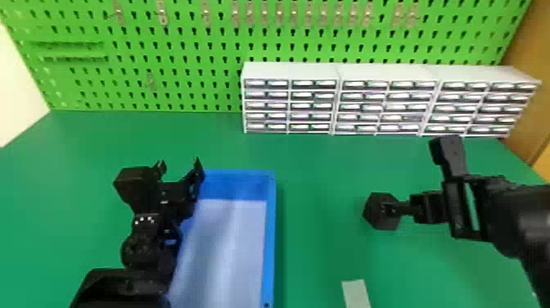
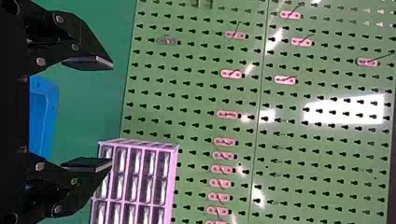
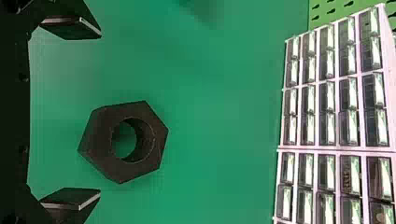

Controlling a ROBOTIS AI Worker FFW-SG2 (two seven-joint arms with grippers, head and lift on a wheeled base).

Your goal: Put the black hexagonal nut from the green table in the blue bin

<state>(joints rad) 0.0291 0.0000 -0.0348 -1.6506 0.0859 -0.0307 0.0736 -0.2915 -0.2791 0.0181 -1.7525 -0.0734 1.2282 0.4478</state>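
Green table (image 1: 319, 164), chunky black hexagonal nut (image 3: 99, 140), flat sides, round hole, right gripper (image 1: 407, 208) wide open, empty, left gripper (image 1: 180, 166) part open, also empty

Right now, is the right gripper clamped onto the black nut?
No, the right gripper stands open in the right wrist view, with green table showing between each of its fingers and the black nut.

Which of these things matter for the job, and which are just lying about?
For the job:
Black hexagonal nut
Blue rectangular bin
Green table under both
Black right gripper, open near the nut

Just about:
White drawer cabinets
Green perforated pegboard
Small metal hooks
Pale flat strip
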